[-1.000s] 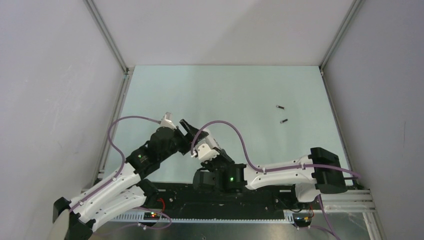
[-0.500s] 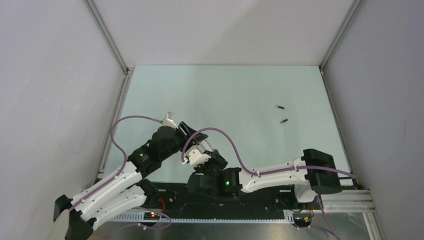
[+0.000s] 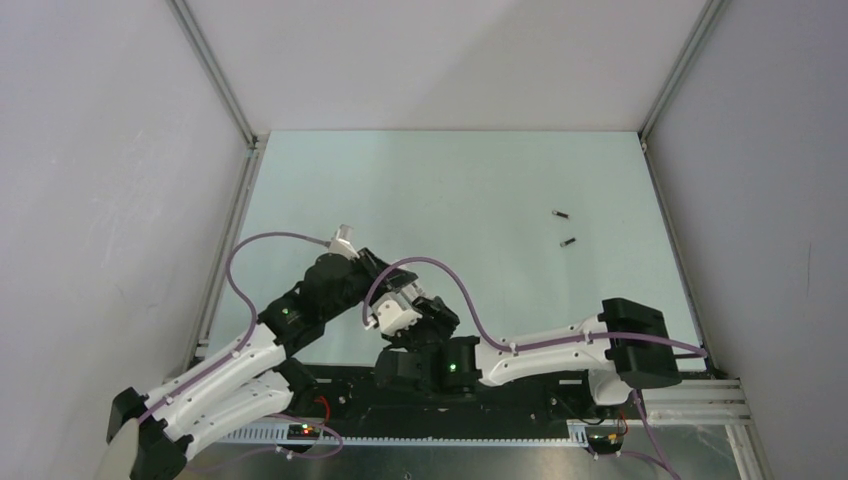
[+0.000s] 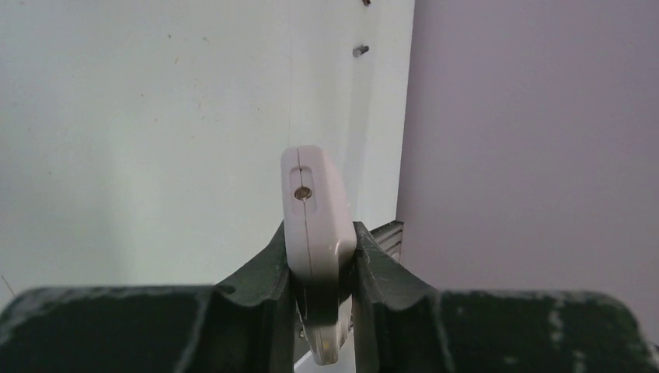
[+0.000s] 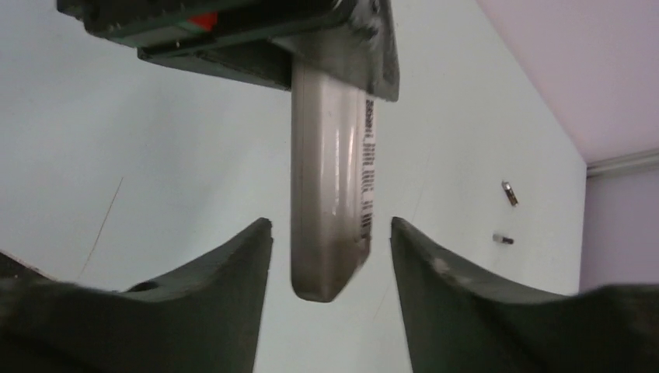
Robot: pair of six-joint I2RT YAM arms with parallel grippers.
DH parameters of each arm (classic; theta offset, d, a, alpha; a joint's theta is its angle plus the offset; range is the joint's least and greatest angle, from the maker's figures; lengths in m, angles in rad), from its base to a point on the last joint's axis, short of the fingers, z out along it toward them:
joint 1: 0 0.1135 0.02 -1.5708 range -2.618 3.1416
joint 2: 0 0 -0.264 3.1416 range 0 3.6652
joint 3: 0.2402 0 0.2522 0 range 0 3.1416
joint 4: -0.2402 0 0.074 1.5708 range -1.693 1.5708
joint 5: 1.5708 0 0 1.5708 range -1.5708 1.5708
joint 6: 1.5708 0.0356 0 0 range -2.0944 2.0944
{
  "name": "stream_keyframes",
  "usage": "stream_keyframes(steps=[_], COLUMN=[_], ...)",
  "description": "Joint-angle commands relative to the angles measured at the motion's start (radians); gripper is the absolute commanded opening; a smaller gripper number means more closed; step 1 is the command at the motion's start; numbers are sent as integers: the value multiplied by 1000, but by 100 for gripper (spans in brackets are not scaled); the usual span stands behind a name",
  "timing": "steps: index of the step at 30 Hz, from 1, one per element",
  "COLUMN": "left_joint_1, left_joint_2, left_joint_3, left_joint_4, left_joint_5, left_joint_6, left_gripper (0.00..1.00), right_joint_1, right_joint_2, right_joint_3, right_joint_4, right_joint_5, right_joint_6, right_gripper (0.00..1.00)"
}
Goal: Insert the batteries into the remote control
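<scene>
The white remote control [image 4: 315,206] hangs above the table, edge-on between the dark fingers of my left gripper [image 4: 319,230], which is shut on it. Its free end [image 5: 330,233] reaches down between the jaws of my right gripper [image 5: 330,224], which stand open with a gap on each side. Two batteries [image 3: 561,214] [image 3: 570,242] lie apart on the table at the right. They also show as batteries [image 5: 509,193] [image 5: 503,239] in the right wrist view. In the top view both wrists meet at the near centre and hide the remote.
The pale green table [image 3: 450,190] is boxed in by grey walls and metal rails [image 3: 228,215] on the left, back and right. The black base rail [image 3: 520,395] runs along the near edge.
My left gripper has closed on the remote control. My right gripper has opened off it. My right wrist has drifted slightly nearer and to the left, my left wrist slightly to the right.
</scene>
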Motion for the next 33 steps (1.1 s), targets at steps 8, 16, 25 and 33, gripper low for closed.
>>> stream_keyframes(steps=[8, 16, 25, 33], left_joint_1=[-2, -1, -2, -2], left_joint_2=[-81, -193, -308, -371], left_joint_3=[-84, -157, -231, -267], left_joint_4=[181, 332, 469, 604], left_joint_5=[48, 73, 148, 232], left_joint_6=[73, 121, 218, 303], left_gripper=[0, 0, 0, 0], right_joint_1=[37, 9, -33, -27], right_joint_2=[-226, -558, -972, -1046], right_joint_3=[17, -180, -478, -533], right_joint_4=[55, 213, 324, 324], right_joint_5=[-211, -341, -381, -420], right_joint_6=[159, 287, 416, 405], right_gripper=[90, 92, 90, 86])
